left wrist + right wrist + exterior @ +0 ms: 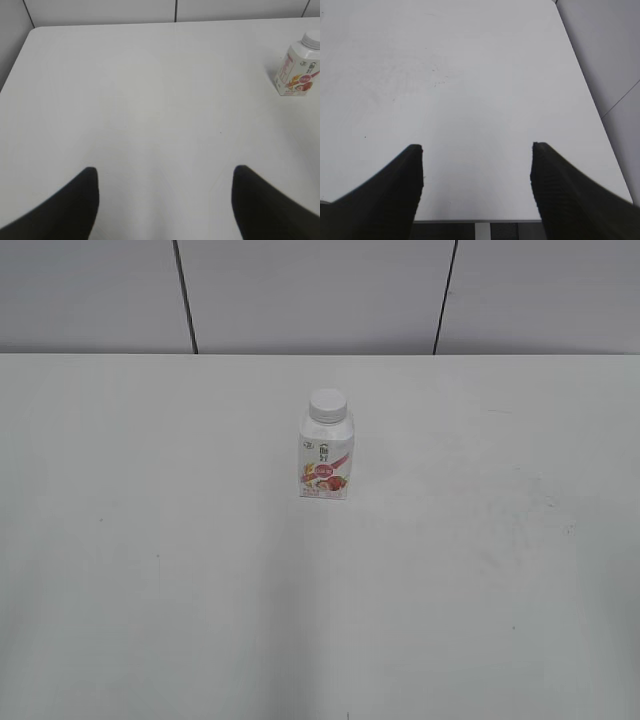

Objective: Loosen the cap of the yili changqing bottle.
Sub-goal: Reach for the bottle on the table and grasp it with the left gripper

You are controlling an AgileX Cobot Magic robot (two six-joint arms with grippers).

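Note:
The yili changqing bottle [326, 460] stands upright on the white table, a little beyond the middle; it is small, white and squarish with a pink-red strawberry label. Its round white cap [328, 404] sits on the neck. The bottle also shows at the far right of the left wrist view [299, 71], with its cap [312, 39] cut by the frame edge. My left gripper [165, 172] is open and empty over bare table, well short and left of the bottle. My right gripper [477, 150] is open and empty; the bottle is out of its view. Neither gripper shows in the exterior view.
The white table [150, 570] fills the exterior view, with a grey panelled wall [300, 290] behind it. The table's left rear corner [35, 30] shows in the left wrist view. The table's right edge [592, 100] and an edge under the fingers [480, 220] show in the right wrist view.

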